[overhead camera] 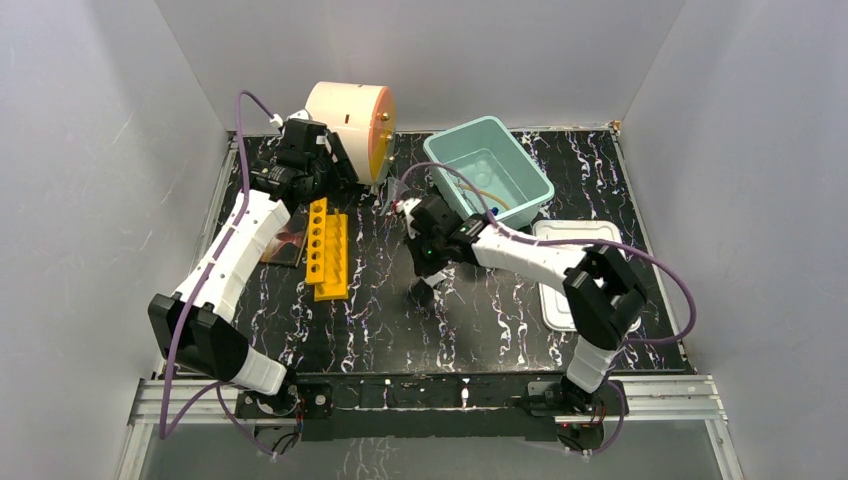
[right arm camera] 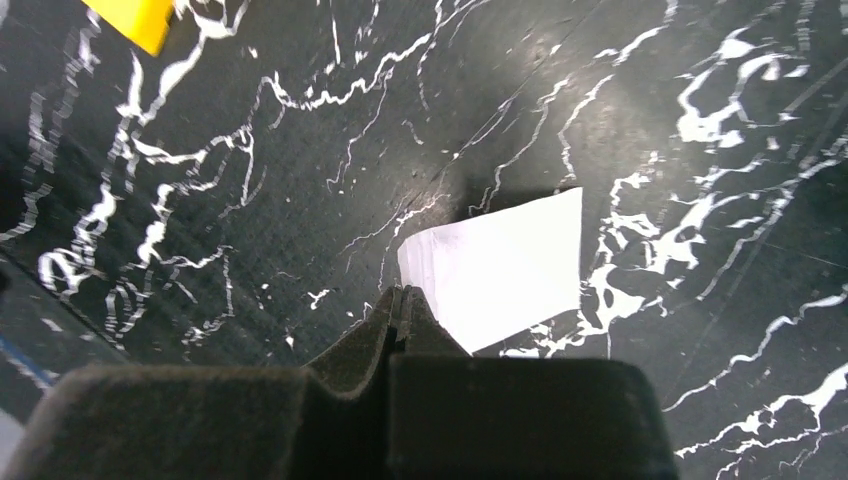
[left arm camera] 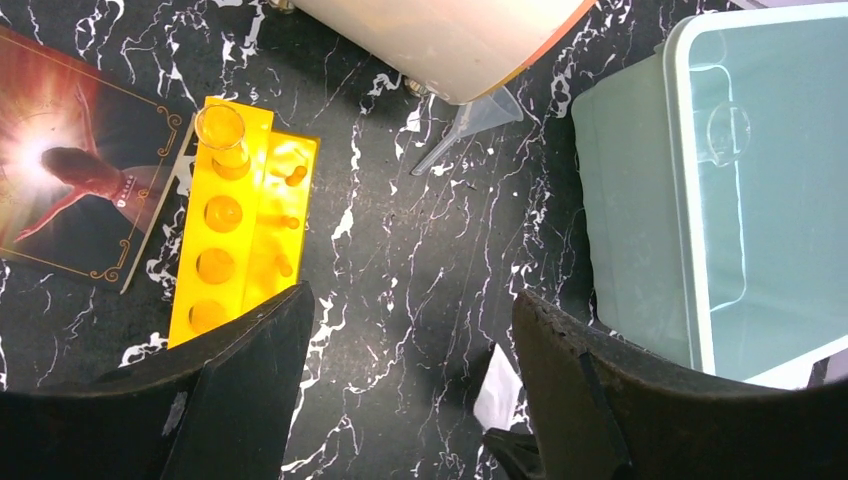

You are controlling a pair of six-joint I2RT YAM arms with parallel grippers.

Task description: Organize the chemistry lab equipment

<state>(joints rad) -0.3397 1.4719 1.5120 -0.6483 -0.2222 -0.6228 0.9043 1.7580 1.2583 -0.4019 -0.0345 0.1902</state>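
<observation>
Closest to us, in the right wrist view, the right gripper [right arm camera: 400, 300] has its fingers pressed together on the near corner of a white sheet [right arm camera: 510, 265]. The sheet sits at the middle of the frame over the black marbled table [right arm camera: 250, 200]. In the left wrist view, the left gripper [left arm camera: 410, 330] is spread wide at the bottom of the frame with nothing between its fingers. At the left of that frame we see the yellow tube rack [left arm camera: 250, 250], with one clear glass tube [left arm camera: 222, 130] upright in its topmost hole. A clear funnel [left arm camera: 470, 122] lies on its side at upper centre, just beside the cream drum [left arm camera: 450, 40]. A teal bin [left arm camera: 620, 200] fills the right side, and a picture card [left arm camera: 70, 190] lies at the far left, just beside the rack.
</observation>
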